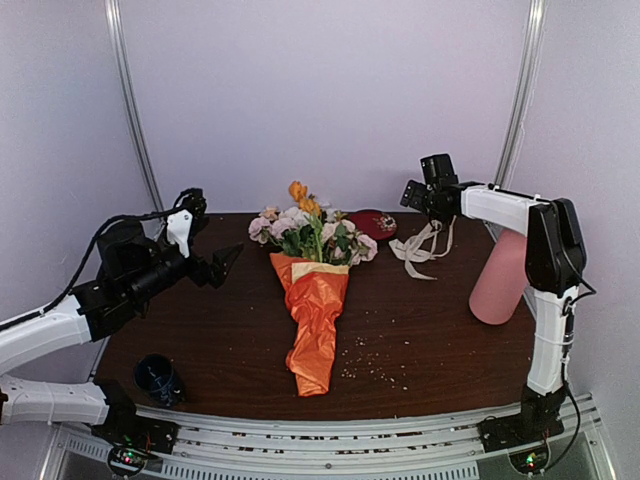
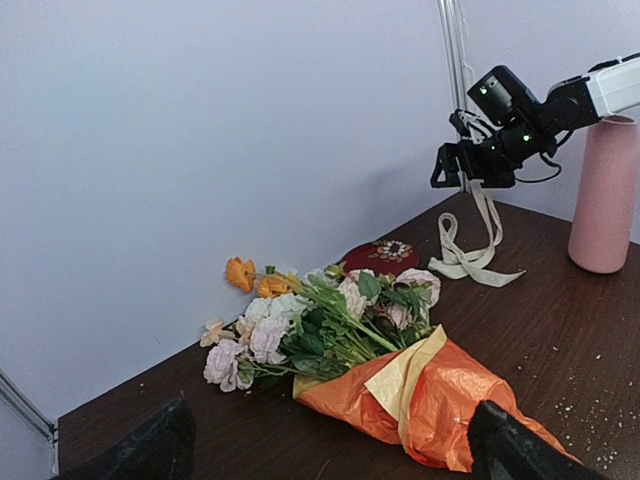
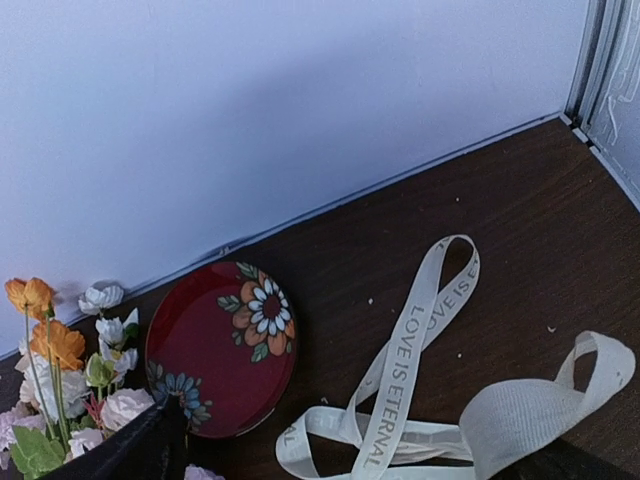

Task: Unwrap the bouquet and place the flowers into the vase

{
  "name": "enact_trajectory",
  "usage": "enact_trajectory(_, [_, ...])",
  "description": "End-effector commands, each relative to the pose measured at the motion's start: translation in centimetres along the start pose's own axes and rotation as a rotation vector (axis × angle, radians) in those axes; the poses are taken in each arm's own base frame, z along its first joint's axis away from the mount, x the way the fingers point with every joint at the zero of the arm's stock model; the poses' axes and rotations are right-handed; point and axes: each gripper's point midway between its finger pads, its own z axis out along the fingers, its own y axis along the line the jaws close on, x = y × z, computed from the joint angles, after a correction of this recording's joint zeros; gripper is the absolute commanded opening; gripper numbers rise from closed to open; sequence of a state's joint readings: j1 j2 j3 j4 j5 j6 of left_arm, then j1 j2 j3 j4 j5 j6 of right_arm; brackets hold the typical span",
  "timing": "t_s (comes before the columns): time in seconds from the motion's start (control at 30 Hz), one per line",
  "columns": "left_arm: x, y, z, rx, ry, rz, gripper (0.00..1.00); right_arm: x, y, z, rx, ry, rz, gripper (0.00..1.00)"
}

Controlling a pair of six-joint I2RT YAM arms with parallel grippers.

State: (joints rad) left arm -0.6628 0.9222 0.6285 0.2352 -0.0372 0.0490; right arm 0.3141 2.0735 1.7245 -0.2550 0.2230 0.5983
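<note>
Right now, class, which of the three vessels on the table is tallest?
The pink vase on the right: a tall cylinder; the dark blue cup is short, the red dish flat.

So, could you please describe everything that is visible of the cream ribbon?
The ribbon is a long, flat cream band, woven fabric by its look, printed with LOVE IS ETERNAL. It is untied and off the bouquet. It lies in loose, twisted loops on the dark wooden table, beside the red dish. In the left wrist view a strand rises toward the open right gripper; whether they touch is unclear.
</note>
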Motion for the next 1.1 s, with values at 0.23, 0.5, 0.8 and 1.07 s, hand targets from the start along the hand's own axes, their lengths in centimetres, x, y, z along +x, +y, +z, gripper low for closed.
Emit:
enact_trajectory(0.23, [-2.1,-0.5,0.4,0.053,-0.021,-0.057,0.98,7.0,-0.5,-1.1,-0.008,0.346,-0.041,1.0])
enact_trajectory(0.5, [-2.2,-0.7,0.5,0.069,-0.002,-0.069,0.98,10.6,-2.4,-2.0,0.045,0.464,-0.064,1.0])
enact_trajectory(0.8, [-2.3,-1.1,0.7,0.092,0.005,-0.082,0.98,3.6,-2.1,-5.5,0.121,0.286,-0.137,1.0])
enact_trajectory(1.07, [-1.4,-0.5,1.0,0.047,0.03,-0.094,0.97,6.4,8.7,-12.5,-0.119,0.197,-0.345,0.96])
